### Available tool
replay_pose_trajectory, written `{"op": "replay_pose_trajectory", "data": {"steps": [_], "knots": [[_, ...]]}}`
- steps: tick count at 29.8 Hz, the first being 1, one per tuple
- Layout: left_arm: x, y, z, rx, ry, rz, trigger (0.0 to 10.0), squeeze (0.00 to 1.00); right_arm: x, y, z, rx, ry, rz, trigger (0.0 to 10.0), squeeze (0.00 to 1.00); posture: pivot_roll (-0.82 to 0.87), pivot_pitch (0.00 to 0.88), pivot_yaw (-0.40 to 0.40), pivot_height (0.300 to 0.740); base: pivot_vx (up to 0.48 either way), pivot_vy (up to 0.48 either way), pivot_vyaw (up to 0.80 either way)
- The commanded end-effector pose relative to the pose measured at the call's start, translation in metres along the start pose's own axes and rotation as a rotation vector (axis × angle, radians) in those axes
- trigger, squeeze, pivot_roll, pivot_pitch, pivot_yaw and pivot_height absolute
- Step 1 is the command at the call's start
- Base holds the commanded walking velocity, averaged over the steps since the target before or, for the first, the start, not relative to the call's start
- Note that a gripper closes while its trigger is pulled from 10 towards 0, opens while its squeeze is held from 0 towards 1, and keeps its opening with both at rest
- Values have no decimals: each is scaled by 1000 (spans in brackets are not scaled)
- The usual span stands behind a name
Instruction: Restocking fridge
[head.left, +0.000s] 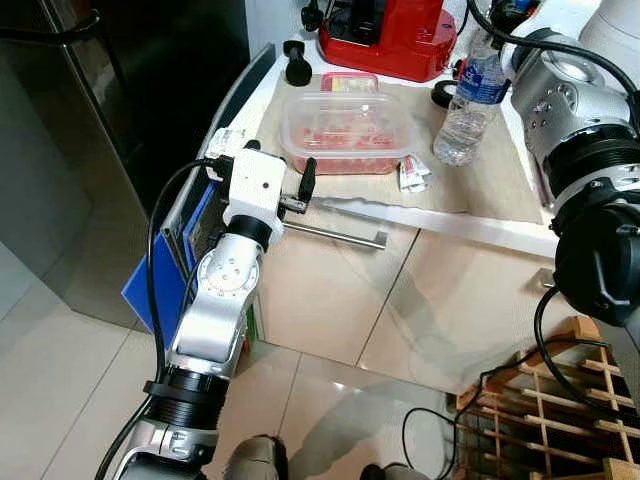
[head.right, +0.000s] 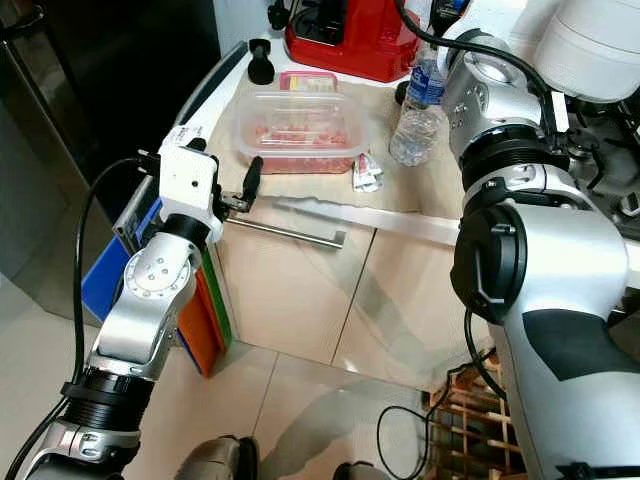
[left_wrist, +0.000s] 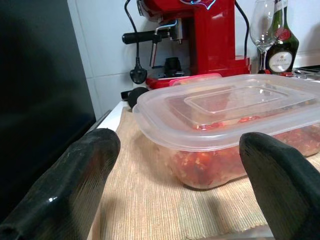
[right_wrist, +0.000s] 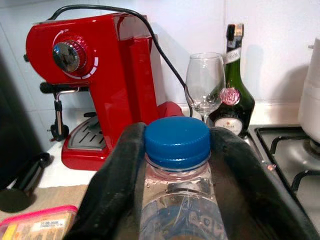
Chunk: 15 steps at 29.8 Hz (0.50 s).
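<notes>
From the head views we count one clear lidded container (head.left: 345, 130), one water bottle (head.left: 470, 100) and one red coffee machine (head.left: 385, 35) on the tabletop (head.left: 470, 225). Left wrist view: our spread fingers (left_wrist: 75, 180) sit just short of the container, apart from it. Right wrist view: our fingers (right_wrist: 120, 175) clamp the bottle's neck below its blue cap (right_wrist: 177, 141); its label stays unreadable

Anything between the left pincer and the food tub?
Nothing: the left wrist view shows just bare woven mat between the open left pincer and the lidded tub. The tub sits close ahead.
</notes>
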<state>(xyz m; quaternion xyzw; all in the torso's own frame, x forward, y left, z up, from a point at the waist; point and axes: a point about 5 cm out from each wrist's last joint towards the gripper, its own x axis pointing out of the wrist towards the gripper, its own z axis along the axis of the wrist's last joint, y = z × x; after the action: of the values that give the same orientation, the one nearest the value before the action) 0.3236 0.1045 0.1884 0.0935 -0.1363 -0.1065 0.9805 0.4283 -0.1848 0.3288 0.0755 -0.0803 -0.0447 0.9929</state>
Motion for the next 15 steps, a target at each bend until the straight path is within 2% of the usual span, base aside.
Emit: {"op": "replay_pose_trajectory", "data": {"steps": [1, 5, 9, 15], "knots": [[0, 0, 1, -4, -1, 4, 10000, 0, -1, 2, -6, -36, 11, 27, 0, 0, 208, 96, -56, 740, 0, 0, 0], [0, -1, 0, -6, 2, 0, 10000, 0, -1, 4, -11, -87, 11, 37, 0, 0, 201, 93, -54, 740, 0, 0, 0], [1, -3, 0, -8, 1, -6, 10000, 0, -2, 2, -10, -89, -21, 37, 0, 0, 196, 87, -55, 740, 0, 0, 0], [2, -3, 1, -8, -4, -6, 10000, 0, -4, 8, 24, -166, -246, 57, 0, 0, 192, 78, -59, 740, 0, 0, 0]]}}
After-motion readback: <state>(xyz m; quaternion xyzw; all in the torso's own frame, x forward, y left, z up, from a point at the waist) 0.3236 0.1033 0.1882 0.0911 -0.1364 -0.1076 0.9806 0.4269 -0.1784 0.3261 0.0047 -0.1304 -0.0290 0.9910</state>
